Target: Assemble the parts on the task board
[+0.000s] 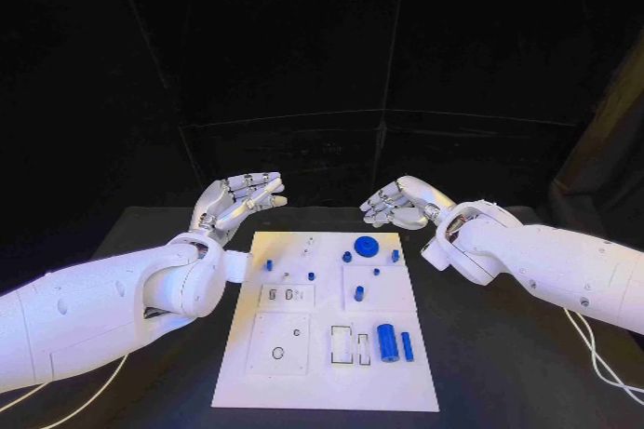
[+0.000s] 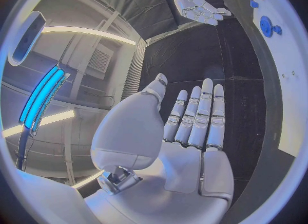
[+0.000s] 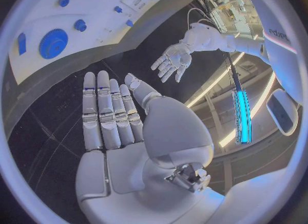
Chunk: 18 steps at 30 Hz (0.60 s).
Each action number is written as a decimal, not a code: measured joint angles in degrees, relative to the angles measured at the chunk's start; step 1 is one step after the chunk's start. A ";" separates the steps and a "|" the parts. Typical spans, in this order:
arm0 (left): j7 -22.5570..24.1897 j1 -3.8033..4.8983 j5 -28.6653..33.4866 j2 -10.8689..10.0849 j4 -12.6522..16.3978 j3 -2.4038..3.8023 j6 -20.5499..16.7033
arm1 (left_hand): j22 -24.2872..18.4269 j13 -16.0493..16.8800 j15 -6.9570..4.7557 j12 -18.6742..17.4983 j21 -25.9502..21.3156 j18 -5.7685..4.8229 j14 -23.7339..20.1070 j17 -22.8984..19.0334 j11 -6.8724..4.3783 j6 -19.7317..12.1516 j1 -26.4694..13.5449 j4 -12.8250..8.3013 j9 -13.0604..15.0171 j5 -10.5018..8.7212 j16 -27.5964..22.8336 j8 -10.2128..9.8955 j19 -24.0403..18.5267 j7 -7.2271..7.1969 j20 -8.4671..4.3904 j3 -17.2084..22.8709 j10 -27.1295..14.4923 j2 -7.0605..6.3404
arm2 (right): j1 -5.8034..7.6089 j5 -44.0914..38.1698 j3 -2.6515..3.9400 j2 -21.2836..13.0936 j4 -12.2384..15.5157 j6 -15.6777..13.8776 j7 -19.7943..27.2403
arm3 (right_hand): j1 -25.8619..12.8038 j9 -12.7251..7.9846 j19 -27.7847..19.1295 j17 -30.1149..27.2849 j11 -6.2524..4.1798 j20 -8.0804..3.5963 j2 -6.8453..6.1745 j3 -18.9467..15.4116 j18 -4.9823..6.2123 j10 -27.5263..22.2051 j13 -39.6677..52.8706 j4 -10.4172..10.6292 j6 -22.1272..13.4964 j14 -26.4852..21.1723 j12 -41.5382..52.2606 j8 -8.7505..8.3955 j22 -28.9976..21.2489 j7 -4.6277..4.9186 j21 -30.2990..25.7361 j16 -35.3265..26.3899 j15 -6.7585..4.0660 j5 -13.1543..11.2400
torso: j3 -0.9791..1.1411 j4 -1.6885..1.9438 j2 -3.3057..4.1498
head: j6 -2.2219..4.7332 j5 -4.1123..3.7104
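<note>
A black surface (image 1: 161, 252) is lying under dim light and is meeting a black backdrop (image 1: 322, 66) that is hanging in panels with faint seams behind it. In the left wrist view, a white ceiling with a square vent (image 2: 97, 59) is showing, and long light strips (image 2: 90, 33) are glowing across it. A bright blue-lit bar (image 3: 242, 116) is shining in the right wrist view.

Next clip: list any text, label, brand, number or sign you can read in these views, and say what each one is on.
No text reads with certainty.
Robot's torso: a short dark word printed on its white shell in the right wrist view, too blurred to quote.
Task board: a small plate carries dark marks, too small to tell as characters.
The blue parts, such as the gear, bear no lettering.
</note>
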 measured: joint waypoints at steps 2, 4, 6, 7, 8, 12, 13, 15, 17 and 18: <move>0.03 0.00 -0.34 -0.77 1.39 0.00 0.54 | -0.10 -0.27 -0.68 0.01 0.24 0.01 2.40 0.40 -0.47 1.28 -0.09 -0.41 -0.09 0.00 0.22 0.00 2.31 0.53 -0.65 -0.37 1.50 0.17 | 0.63 -5.31 0.01 0.34 0.33 0.59 -1.73 | 0.35 0.00 2.40 0.70 -0.60 -1.09 -0.94 0.41 0.01 1.79 0.01 0.07 1.25 3.09 -0.47 -0.36 0.92 -0.54 2.15 0.89 -0.82 0.00 | -0.10 0.18 0.57 | 0.09 -0.02; 0.03 0.00 -0.68 -1.37 2.52 0.00 1.08 | -0.40 -0.53 -0.96 0.02 0.24 0.01 3.33 0.54 -0.79 1.74 0.08 -0.87 -0.34 0.00 0.22 0.00 3.40 0.75 -0.97 -0.36 1.98 0.60 | 1.15 -9.92 0.04 0.71 0.57 1.23 -3.37 | 0.30 0.06 7.27 2.62 -2.11 -3.60 -3.10 1.20 0.01 5.38 0.13 0.22 3.82 10.33 -1.17 -0.84 3.32 -1.57 7.24 3.16 -3.10 -0.41 | -0.23 0.36 1.20 | 0.19 -0.17; 0.03 0.00 -1.07 -1.91 3.67 0.00 1.73 | -0.80 -0.66 -0.96 -0.56 -0.21 0.01 3.33 0.54 -0.59 1.78 0.08 -1.13 -0.61 0.00 -0.29 -0.16 4.08 0.80 -1.06 -0.62 2.18 0.60 | 1.63 -15.38 0.07 1.24 0.72 2.13 -5.43 | 0.13 0.06 8.56 3.61 -2.54 -4.52 -3.36 1.20 -0.01 6.14 0.13 0.22 4.46 12.77 -1.39 -1.08 4.39 -2.06 9.34 4.30 -3.73 -0.41 | -0.35 0.52 1.68 | 0.22 -0.40; 0.03 0.00 -1.21 -2.02 4.00 0.00 2.00 | -0.99 -0.73 -0.96 -0.86 -0.46 0.01 3.33 0.54 -0.72 1.98 0.08 -1.39 -0.71 0.00 -0.70 -0.40 4.13 0.61 -1.10 -0.66 2.31 0.59 | 1.76 -17.50 0.08 1.48 0.73 2.51 -6.25 | 0.16 0.06 9.08 4.07 -2.63 -4.80 -3.68 1.20 -0.01 6.22 0.13 0.22 4.55 13.48 -1.65 -1.32 4.80 -2.15 10.14 4.84 -3.96 -0.65 | -0.45 0.64 2.00 | 0.24 -0.56; 0.03 0.00 -1.35 -2.10 4.27 -0.01 2.27 | -1.16 -0.75 -0.96 -1.08 -0.80 0.01 3.33 0.54 -0.79 2.18 0.33 -1.43 -0.81 0.00 -1.05 -0.45 4.13 0.81 -1.10 -0.59 2.38 0.84 | 1.85 -19.60 0.09 1.73 0.73 2.90 -7.08 | -0.05 0.06 9.45 4.41 -2.63 -4.97 -3.89 1.20 0.00 6.22 0.13 0.22 4.54 13.60 -1.71 -1.33 5.08 -2.15 10.66 5.29 -4.08 -0.66 | -0.51 0.73 2.21 | 0.25 -0.64; 0.03 0.00 -1.85 -2.14 5.01 -0.02 3.35 | -1.88 -0.80 -0.96 -1.72 -1.83 0.01 3.33 0.45 -0.59 2.17 0.07 -2.01 -1.09 0.00 -2.33 -0.89 4.33 0.80 -0.90 -0.87 2.59 1.15 | 2.08 -27.74 0.09 2.94 0.60 4.62 -10.35 | -0.48 0.05 10.64 6.95 -3.06 -5.75 -4.32 1.44 -0.01 5.76 0.13 0.46 4.75 13.78 -1.71 -2.07 6.64 -2.35 13.54 8.62 -4.27 -0.66 | -0.70 1.05 3.07 | 0.30 -0.93; 0.02 0.00 -1.98 -2.12 5.14 -0.02 3.66 | -1.99 -0.81 -0.96 -1.72 -1.89 0.00 3.33 0.41 -0.59 2.17 0.07 -2.06 -1.11 0.00 -2.39 -0.96 4.33 0.80 -0.90 -0.91 2.59 1.16 | 2.12 -29.92 0.09 3.27 0.59 5.12 -11.25 | -0.77 0.05 10.64 7.73 -3.14 -5.75 -4.61 1.50 -0.01 5.44 0.13 0.52 4.75 13.78 -1.71 -2.36 7.02 -2.35 14.20 9.68 -4.27 -0.66 | -0.73 1.13 3.26 | 0.33 -1.03; 0.01 0.00 -2.13 -2.10 5.26 -0.02 4.09 | -2.20 -0.81 -0.96 -2.11 -2.21 0.01 3.33 0.37 -0.59 2.17 0.07 -2.06 -1.16 0.00 -2.72 -1.35 4.33 0.80 -0.90 -0.91 2.59 1.16 | 2.17 -32.70 0.10 3.69 0.53 5.80 -12.39 | -0.90 0.05 10.64 9.12 -2.97 -5.75 -4.74 1.75 -0.01 4.81 0.13 0.77 4.75 13.78 -1.71 -2.68 7.65 -2.35 15.32 11.50 -4.27 -0.66 | -0.78 1.29 3.65 | 0.42 -1.19; -0.03 0.00 -2.26 -2.09 5.37 -0.02 4.54 | -2.36 -0.81 -0.96 -2.23 -2.45 0.00 3.33 0.37 -0.59 2.17 0.07 -2.23 -1.18 0.00 -2.98 -1.38 4.37 0.80 -0.87 -1.09 2.59 1.16 | 2.21 -35.40 0.12 4.11 0.49 6.48 -13.53 | -0.91 0.05 10.64 10.07 -2.84 -5.75 -4.75 1.91 0.00 3.88 0.09 0.93 4.75 13.78 -1.71 -2.72 8.09 -2.35 16.06 12.65 -4.27 -0.66 | -0.82 1.38 4.02 | 0.56 -1.35; -0.05 0.00 -2.32 -2.08 5.39 -0.02 4.72 | -2.47 -0.80 -0.94 -2.52 -2.70 0.00 3.31 0.37 -0.59 2.17 -0.11 -2.39 -1.24 0.00 -3.25 -1.61 4.55 0.80 -0.69 -1.25 2.59 1.33 | 2.23 -36.35 0.12 4.25 0.47 6.74 -13.93 | -1.14 0.05 10.64 10.44 -2.82 -5.75 -4.97 1.91 -0.01 3.51 0.07 0.93 4.75 13.78 -1.71 -2.96 8.28 -2.35 16.42 13.04 -4.27 -0.66 | -0.84 1.42 4.18 | 0.62 -1.36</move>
